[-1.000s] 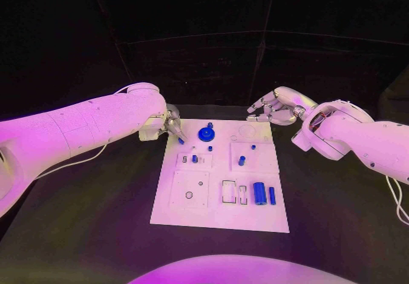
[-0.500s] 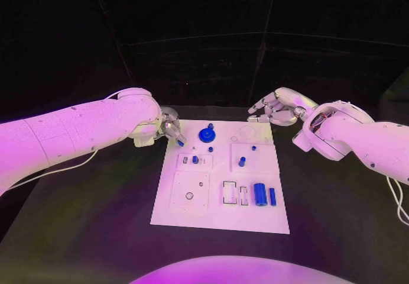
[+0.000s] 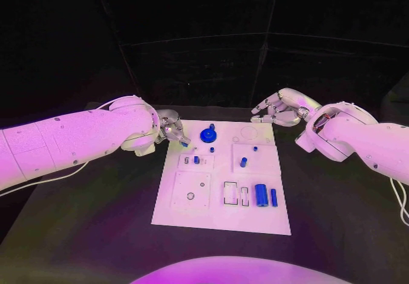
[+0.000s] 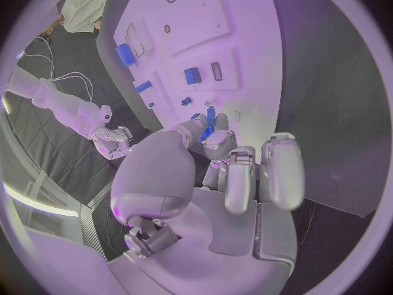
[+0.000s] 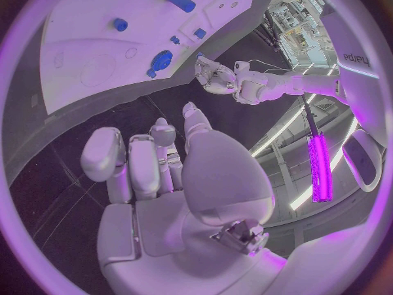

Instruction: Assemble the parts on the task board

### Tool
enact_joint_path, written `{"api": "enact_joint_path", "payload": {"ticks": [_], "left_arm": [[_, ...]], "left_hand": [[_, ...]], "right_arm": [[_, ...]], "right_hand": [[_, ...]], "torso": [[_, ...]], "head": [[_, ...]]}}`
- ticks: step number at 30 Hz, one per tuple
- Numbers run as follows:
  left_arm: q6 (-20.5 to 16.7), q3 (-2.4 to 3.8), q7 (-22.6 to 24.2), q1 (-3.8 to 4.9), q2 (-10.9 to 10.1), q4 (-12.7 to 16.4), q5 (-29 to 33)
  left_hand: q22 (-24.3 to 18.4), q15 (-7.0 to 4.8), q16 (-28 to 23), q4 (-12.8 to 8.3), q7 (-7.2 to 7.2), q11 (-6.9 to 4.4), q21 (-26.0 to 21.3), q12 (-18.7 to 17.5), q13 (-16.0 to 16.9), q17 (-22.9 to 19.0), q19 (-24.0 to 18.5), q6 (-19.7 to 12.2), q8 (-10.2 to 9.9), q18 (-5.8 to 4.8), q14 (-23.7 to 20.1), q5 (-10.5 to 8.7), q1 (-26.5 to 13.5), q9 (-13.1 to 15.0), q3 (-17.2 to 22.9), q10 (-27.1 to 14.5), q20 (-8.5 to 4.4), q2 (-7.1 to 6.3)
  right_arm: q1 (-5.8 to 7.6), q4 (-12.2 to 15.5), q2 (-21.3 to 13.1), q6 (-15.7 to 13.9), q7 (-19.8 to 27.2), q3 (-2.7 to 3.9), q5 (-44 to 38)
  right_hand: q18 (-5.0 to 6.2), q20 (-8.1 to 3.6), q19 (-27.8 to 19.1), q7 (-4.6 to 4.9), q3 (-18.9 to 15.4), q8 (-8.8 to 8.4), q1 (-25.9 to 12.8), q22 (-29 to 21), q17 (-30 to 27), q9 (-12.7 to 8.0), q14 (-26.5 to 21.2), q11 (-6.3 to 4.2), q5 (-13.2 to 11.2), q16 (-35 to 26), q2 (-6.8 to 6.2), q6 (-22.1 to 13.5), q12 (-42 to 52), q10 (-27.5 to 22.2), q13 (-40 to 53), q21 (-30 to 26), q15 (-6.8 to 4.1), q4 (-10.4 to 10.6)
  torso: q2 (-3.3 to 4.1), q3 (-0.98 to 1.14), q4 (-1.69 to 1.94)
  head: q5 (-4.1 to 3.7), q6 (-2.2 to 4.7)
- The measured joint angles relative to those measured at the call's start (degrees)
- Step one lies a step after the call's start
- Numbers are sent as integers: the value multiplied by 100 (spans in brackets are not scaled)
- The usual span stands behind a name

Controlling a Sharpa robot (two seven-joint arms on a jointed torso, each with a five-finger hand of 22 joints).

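Observation:
The white task board (image 3: 192,213) lies in the middle of the black table. My left hand (image 3: 173,131) hovers at the board's far left corner and pinches a small blue peg (image 3: 183,143), which also shows between its fingertips (image 4: 209,121) in the left wrist view. Just beside it on the board stands a round blue disc with a knob (image 3: 207,135). My right hand (image 3: 279,109) hangs over the far right corner with its fingers loosely apart and nothing in them. A thick blue cylinder (image 3: 260,195) and a thin blue pin (image 3: 273,196) lie at the near right.
Small blue pegs (image 3: 243,161) (image 3: 196,160) stand in the board's middle blocks. A block with a round hole (image 3: 190,196) sits at the near left. Black table surrounds the board (image 5: 107,46) on all sides. A dark wall rises behind the table.
My left forearm has swung round while its hand stays at the far left corner with the peg. The right hand has barely moved. The camera has shifted slightly.

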Motion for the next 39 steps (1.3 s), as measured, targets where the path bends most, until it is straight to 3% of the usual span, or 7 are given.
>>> {"api": "enact_joint_path", "payload": {"ticks": [15, 26, 39], "left_arm": [[-654, -6, 15, -342, -201, 429, -281], [-657, -7, -3, -395, -311, 545, -472], [-457, -19, -76, -468, -245, 498, -543]], "left_hand": [[1, 0, 0, -117, -4, 1, 0, 0, 4, 0, 0, 5, 34, 0, 0, -21, -90, 11, 180, 0, 0, -81], [1, 0, 0, -180, -10, 1, 0, 0, 4, 0, 0, 13, 61, 1, 0, -22, -117, 10, 242, -1, 0, -107], [2, 0, 0, -164, -9, 1, 0, 0, 3, 0, 0, 13, 61, 1, 0, -20, -137, 30, 260, 0, 0, -85]], "right_arm": [[0, -21, -11, 0, 0, 0, 5], [0, -28, -17, 0, 0, -1, 7], [-1, -36, -5, 0, 6, -1, 9]], "right_hand": [[1, 0, 0, 0, 0, 0, 0, 1, 0, 0, 0, 0, 0, 0, 0, 0, 0, 0, 1, 0, 0, 0], [1, 0, 0, 0, 0, 0, 0, 1, 1, 0, 0, 0, 0, 0, 0, 0, 0, 0, 1, 0, 0, 0], [0, 0, 0, 0, -16, 0, 0, 1, 1, 0, 0, -21, 0, 0, 0, 0, 0, -21, -8, 0, 0, -16]], "torso": [[7, -3, -2], [8, -1, -10], [7, -2, -16]], "head": [[16, -40], [42, -65], [53, -85]]}}
